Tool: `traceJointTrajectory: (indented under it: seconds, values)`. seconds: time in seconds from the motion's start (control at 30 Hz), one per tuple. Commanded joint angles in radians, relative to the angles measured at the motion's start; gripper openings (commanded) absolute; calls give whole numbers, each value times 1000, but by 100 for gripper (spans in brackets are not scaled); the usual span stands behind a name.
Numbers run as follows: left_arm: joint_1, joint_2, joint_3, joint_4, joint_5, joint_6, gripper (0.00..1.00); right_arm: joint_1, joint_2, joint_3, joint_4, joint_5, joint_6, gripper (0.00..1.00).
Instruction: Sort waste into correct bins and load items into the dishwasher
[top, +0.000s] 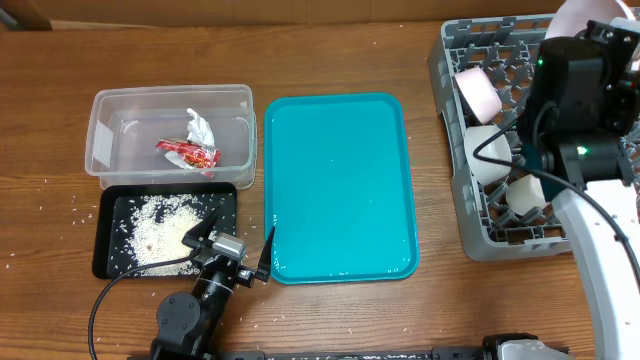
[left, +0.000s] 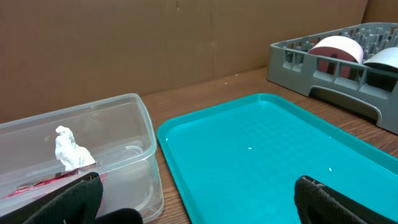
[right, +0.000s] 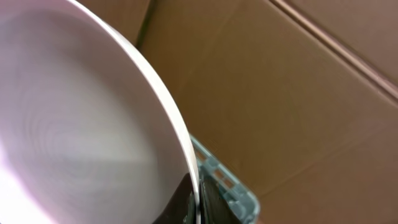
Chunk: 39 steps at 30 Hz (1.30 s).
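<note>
L end effector (top: 244, 222) wide open, low; R end effector (right: 198, 202) clamped, raised.

brown wooden table (top: 50, 70) backed by a cardboard wall (left: 124, 43).

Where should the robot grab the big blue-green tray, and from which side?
Pinch the raised rim of the teal tray at its near left corner, one finger inside and one outside, coming down from above. The tray lies flat, so only that lip sticks up, and the open left pincer is closest there.
</note>
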Motion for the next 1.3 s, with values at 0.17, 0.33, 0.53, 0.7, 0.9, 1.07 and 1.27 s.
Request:
traceJointTrajectory:
  seconds: [0.17,0.33,0.53,0.7,0.9,1.07,1.27]
  values:
    - [6,-10,-5,0,1,2,100,-40,203,8,14,-6,-152,4]
    - [6,-10,-5,0,1,2,100,-40,280,8,51,-16,-193,4]
    - [6,-10,-5,0,1,2,100,-28,322,8,81,-16,-200,25]
    - [6,-10,-5,0,1,2,100,53,310,9,114,33,-198,72]
    - [6,-10,-5,0,1,2,100,205,224,21,-1,-36,-74,88]
    - [6,-10,-5,0,1,2,100,344,132,142,-339,-557,178,90]
    - [6,-10,-5,0,1,2,100,366,98,187,-528,-1285,479,83]
